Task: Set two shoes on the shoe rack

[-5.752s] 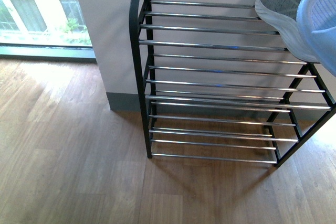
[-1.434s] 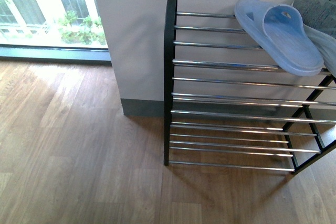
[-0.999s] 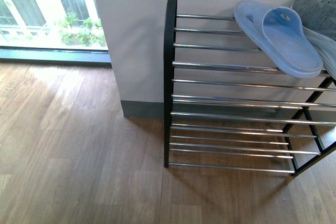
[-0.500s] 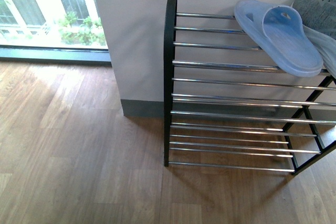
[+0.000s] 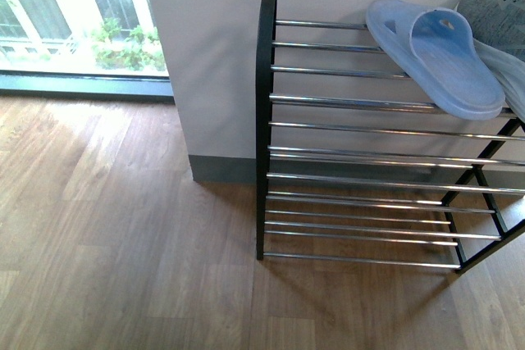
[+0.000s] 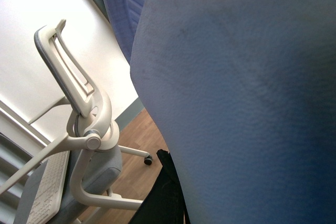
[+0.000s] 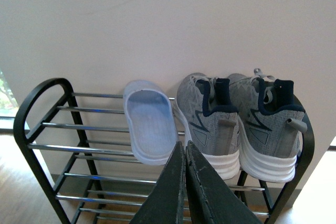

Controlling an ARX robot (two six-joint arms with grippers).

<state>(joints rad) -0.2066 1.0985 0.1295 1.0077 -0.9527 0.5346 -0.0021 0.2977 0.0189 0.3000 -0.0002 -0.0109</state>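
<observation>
I see 1 pale blue slide (image 7: pixel 149 127) and 2 grey knit sneakers (image 7: pixel 207 121) on the top tier of the shoe rack (image 7: pixel 37 103). In the right wrist view the slide lies near the middle of the tier, heel toward the rack's front edge and toe toward the wall (image 7: pixel 157 24), long axis running front to back across the chrome bars. The sneakers sit side by side toward the rack's right end, heels facing the front edge.

The right gripper (image 7: pixel 185 182) is clenched, fingers pressed together with nothing between them. It sits in front of the rack, pointing at the gap between slide and nearer sneaker.

The left wrist view is mostly filled by a pale blue ribbed surface (image 6: pixel 236 103), which I judge to be the second slide, close against the camera. I cannot tell the left gripper's state; only a black finger shows at the bottom edge. An office chair (image 6: pixel 79 145) stands behind.

The bars from the rack's left end to the placed slide are free. That is the spot I judge the left arm needs, same front-to-back axis.
</observation>
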